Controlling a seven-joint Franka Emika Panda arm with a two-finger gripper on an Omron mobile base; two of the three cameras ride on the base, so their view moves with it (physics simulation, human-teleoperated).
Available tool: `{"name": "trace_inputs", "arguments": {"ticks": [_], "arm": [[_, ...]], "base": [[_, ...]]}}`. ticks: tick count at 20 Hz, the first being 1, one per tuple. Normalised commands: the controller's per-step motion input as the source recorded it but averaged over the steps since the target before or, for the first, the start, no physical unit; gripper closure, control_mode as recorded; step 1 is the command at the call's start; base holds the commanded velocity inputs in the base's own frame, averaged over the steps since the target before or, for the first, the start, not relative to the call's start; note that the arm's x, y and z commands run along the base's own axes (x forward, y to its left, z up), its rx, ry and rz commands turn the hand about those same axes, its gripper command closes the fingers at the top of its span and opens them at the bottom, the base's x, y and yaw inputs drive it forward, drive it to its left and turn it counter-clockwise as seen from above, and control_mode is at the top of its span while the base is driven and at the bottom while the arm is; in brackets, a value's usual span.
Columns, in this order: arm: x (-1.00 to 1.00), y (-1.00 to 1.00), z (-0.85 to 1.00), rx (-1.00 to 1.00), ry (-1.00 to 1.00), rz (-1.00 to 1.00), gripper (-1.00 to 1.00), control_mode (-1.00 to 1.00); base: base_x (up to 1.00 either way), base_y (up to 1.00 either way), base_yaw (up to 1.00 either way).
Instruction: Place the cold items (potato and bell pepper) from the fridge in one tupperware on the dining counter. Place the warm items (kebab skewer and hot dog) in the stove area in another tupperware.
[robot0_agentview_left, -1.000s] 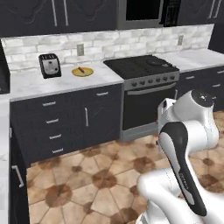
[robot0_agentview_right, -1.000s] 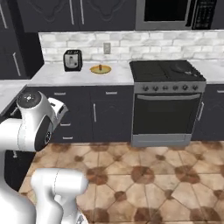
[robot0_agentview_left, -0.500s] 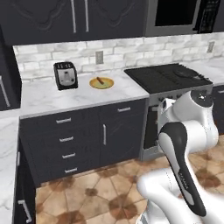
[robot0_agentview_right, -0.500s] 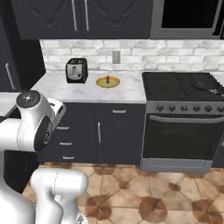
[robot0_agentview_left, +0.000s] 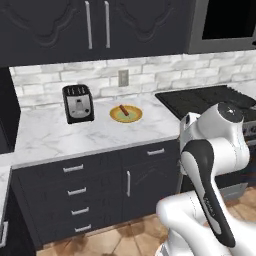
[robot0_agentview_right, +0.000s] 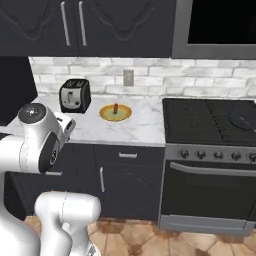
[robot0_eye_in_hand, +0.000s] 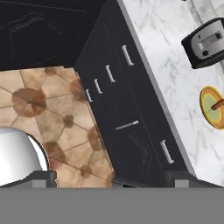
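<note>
Kebab skewer (robot0_agentview_left: 124, 111) on marble counter (robot0_agentview_left: 75, 137)

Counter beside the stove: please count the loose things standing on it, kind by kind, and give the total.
Toaster: 1
Yellow plate: 1
Brown food item lying on the plate: 1
Total: 3

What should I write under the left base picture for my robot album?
White robot arm faces a marble counter holding a black toaster and a yellow plate.
</note>
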Motion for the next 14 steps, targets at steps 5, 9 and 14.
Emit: {"name": "trace_inputs", "arguments": {"ticks": [5, 9, 14], "arm": [[0.0, 0.0, 0.0, 0.0, 0.0, 0.0, -1.0, 1.0], [0.0, 0.0, 0.0, 0.0, 0.0, 0.0, -1.0, 1.0], [0.0, 0.0, 0.0, 0.0, 0.0, 0.0, -1.0, 1.0]], "base": [[1.0, -0.12, 0.02], [0.87, -0.14, 0.0], [0.36, -0.32, 0.0]]}}
